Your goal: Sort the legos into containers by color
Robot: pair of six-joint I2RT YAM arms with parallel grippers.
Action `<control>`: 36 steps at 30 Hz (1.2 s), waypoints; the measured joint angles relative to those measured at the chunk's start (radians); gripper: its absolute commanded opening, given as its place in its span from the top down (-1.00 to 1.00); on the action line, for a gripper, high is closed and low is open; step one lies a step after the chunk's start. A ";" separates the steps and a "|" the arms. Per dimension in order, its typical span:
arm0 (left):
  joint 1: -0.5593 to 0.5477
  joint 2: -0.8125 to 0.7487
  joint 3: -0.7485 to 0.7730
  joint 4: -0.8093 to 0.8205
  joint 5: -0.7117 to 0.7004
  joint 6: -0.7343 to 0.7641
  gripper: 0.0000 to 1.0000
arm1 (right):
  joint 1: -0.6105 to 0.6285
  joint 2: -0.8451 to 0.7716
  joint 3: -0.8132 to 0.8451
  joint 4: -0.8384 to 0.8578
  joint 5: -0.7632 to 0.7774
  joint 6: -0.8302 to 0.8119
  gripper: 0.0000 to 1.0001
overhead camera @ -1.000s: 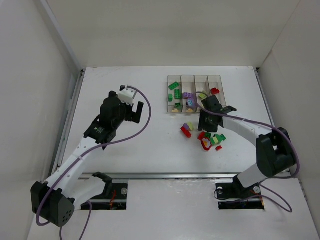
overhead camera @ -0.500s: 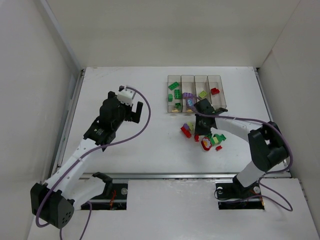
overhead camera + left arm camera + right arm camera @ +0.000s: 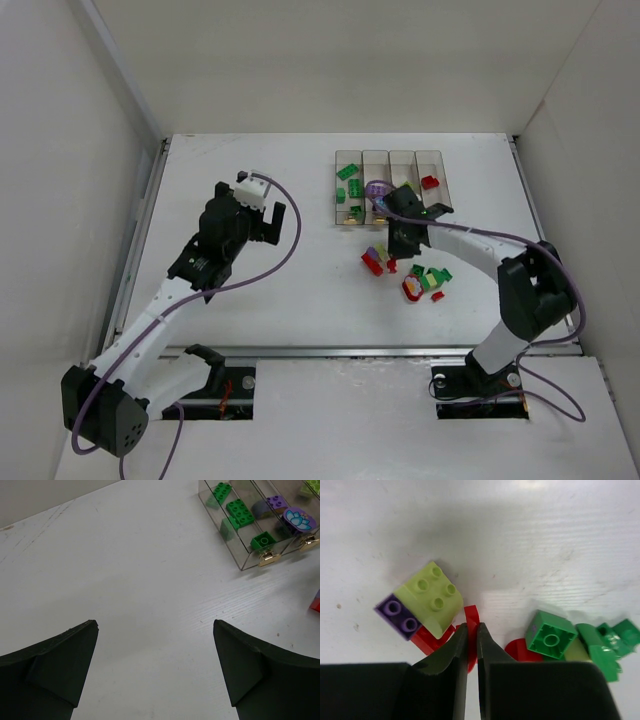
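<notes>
- Hand state: right hand [image 3: 470,626] pinched nearly shut on a thin red piece [image 3: 471,617]; a second ago it hung by the near end of the bins [image 3: 390,152], and has since edged slightly left over the pile.
- Red piece sits at bench [image 3: 250,300] level; can't tell if it's lifted yet.
- Just beside it: a yellow-green brick [image 3: 432,597] joined to a purple brick [image 3: 400,612], both just left of the left finger; a green brick [image 3: 551,635] lies off to the right.
- Loose legos [image 3: 435,277] remain in front of the bins, so sorting looks about half done.
- Likely meaning: a red pick is underway, bound for the rightmost bin, which already holds red.
- Left hand [image 3: 155,630] is wide open over bare bench, unmoved, holding nothing.
</notes>
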 measured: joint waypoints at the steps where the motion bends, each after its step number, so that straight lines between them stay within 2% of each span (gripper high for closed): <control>1: 0.000 0.000 -0.003 0.005 -0.001 0.000 -0.99 | 0.000 -0.002 0.030 -0.021 0.019 -0.008 1.00; 6: 0.000 0.010 -0.014 0.013 -0.012 0.001 -0.99 | -0.036 -0.033 0.207 -0.083 0.124 -0.091 1.00; 9: 0.000 0.028 -0.018 0.023 -0.031 0.002 -0.99 | -0.127 -0.010 0.371 -0.076 0.165 -0.192 1.00; 11: 0.000 0.047 -0.018 0.027 -0.047 0.006 -0.99 | -0.199 0.053 0.502 -0.052 0.188 -0.266 1.00; 15: 0.000 0.093 -0.017 0.034 -0.077 0.014 -0.99 | -0.318 0.281 0.763 0.012 0.224 -0.404 1.00; 19: 0.013 0.141 -0.011 0.033 -0.090 0.019 -0.99 | -0.364 0.460 0.851 0.007 0.236 -0.492 0.98; 24: 0.045 0.193 0.014 0.034 -0.097 0.022 -0.99 | -0.369 0.584 0.860 -0.024 0.239 -0.539 0.26; 25: 0.049 0.200 0.018 0.035 -0.098 0.022 -0.99 | -0.369 0.598 0.861 -0.031 0.235 -0.552 -0.20; 26: 0.050 0.203 0.021 0.036 -0.097 0.022 -0.99 | -0.369 0.600 0.861 -0.033 0.234 -0.547 -0.21; 27: 0.050 0.206 0.023 0.038 -0.094 0.022 -0.99 | -0.369 0.600 0.861 -0.039 0.225 -0.559 -0.54; 28: 0.050 0.208 0.023 0.042 -0.093 0.022 -0.99 | -0.369 0.599 0.862 -0.041 0.221 -0.560 -0.66; 30: 0.050 0.209 0.024 0.045 -0.088 0.022 -0.99 | -0.369 0.589 0.867 -0.040 0.216 -0.566 -0.76; 34: 0.050 0.202 0.024 0.050 -0.080 0.022 -0.99 | -0.369 0.522 0.850 -0.057 0.188 -0.566 -0.79; 36: 0.050 0.183 0.024 0.050 -0.077 0.022 -0.99 | -0.363 0.431 0.801 -0.061 0.163 -0.562 -0.79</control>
